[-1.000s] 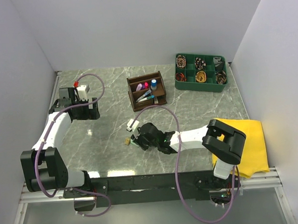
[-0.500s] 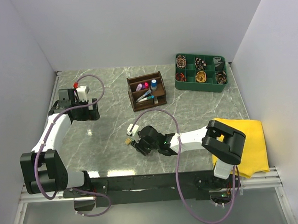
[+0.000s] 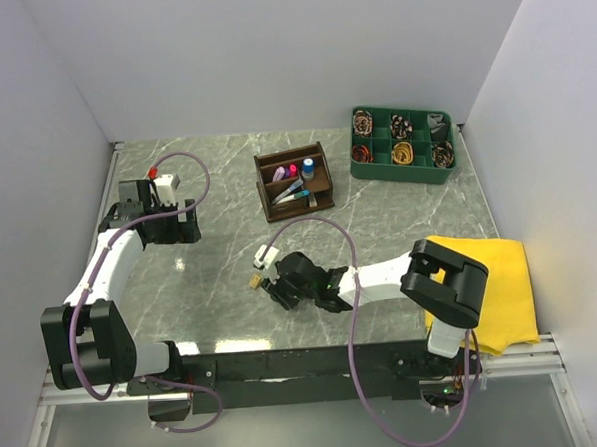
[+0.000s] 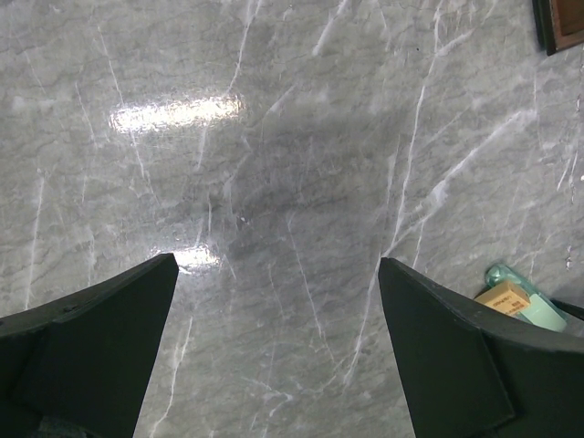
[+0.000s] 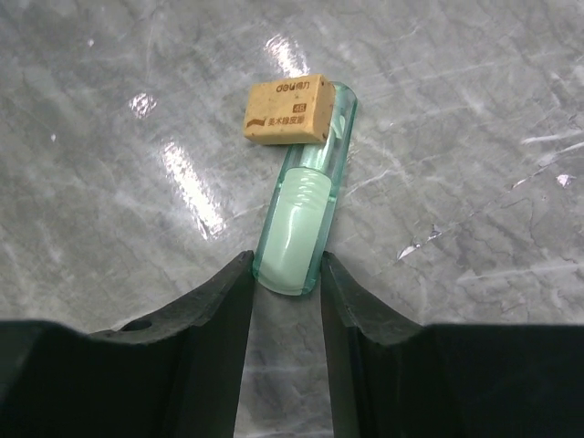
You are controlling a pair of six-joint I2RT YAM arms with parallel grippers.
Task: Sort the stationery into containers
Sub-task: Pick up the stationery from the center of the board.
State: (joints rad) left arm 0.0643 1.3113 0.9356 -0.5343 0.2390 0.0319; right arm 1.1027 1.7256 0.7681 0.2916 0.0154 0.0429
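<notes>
Pale green piece [image 5: 301,228]: a stubby translucent tube lying flat on the marble table [image 3: 217,188], in the near-centre area, out in the open and not in any compartment. Tan eraser [image 5: 287,109] sits at its far end, touching it and overlapping the tip, with the printed face up. From above only the tan block shows clearly, just off the gripper's tip.

Right gripper [image 5: 285,263]: low over the table, jaws parted and bracketing the near end of the green piece, one finger on each side. Fingers [image 5: 219,301] stand tight against the tube's sides. Cannot tell whether they press on it or just flank it. The piece rests on the table, not lifted.

Wooden organiser [image 3: 293,181]: dark brown, divided, at the far centre of the table and well apart from the green piece. It holds several markers [image 3: 294,171] with pink, purple and blue caps standing in the back cells, and thin pens lying in the front cell.

Left gripper [image 4: 278,274]: at the far left of the table, jaws spread wide with nothing between them, above bare marble. Its camera catches the green piece and the tan eraser at the lower right edge.

Green tray [image 3: 402,144] of coiled cables at the far right. Yellow cloth [image 3: 497,283] at the near right edge, beside the right arm.
</notes>
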